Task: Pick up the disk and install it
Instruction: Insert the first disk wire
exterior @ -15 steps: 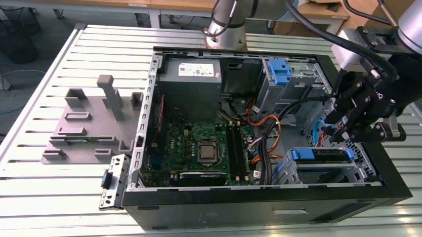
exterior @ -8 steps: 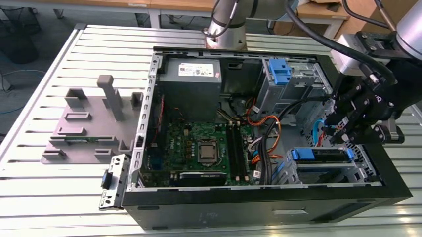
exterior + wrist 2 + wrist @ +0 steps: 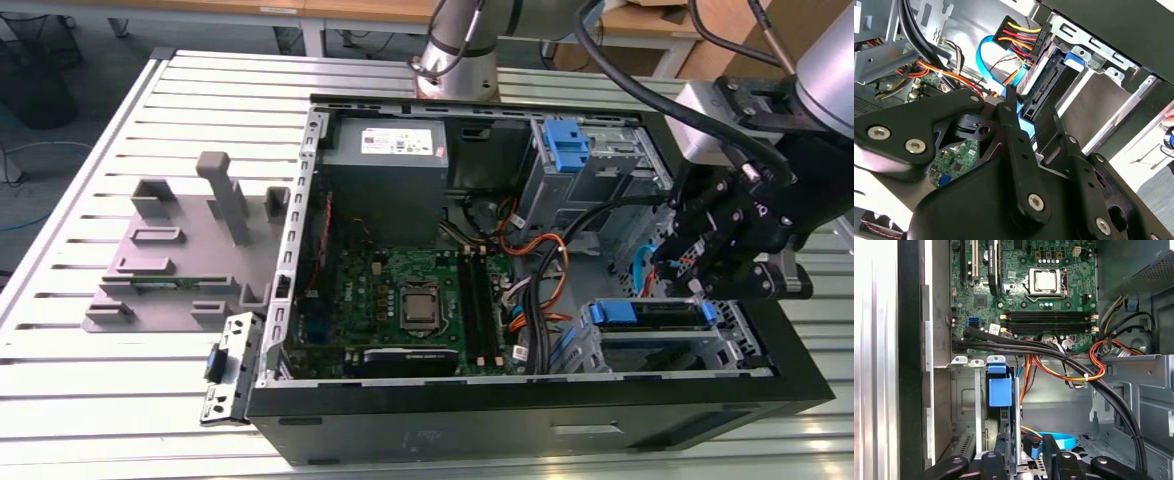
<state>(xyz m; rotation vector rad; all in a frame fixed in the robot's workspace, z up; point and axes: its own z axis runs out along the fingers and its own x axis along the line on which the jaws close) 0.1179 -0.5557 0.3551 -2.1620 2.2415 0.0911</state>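
Observation:
The disk (image 3: 651, 312) sits in the lower drive cage (image 3: 727, 350) at the front corner of the open computer case, its blue carrier along its upper edge. In the first wrist view the disk (image 3: 1004, 415) stands edge-on in the cage slot, with its blue tab facing the camera. My gripper (image 3: 701, 290) hovers right over that cage. Its black fingers (image 3: 1051, 455) stand apart at the disk's end, and a gap shows between them. In the second wrist view the gripper (image 3: 1031, 112) straddles the blue edge of the disk (image 3: 1041, 92) without clamping it.
Black, orange and blue cables (image 3: 1054, 350) cross just beside the cage. The motherboard (image 3: 400, 300) and a grey power-supply box (image 3: 387, 150) fill the case. A bare blue bracket (image 3: 567, 140) sits in the upper bay. A grey fixture (image 3: 187, 250) stands on the table at the exterior view's left.

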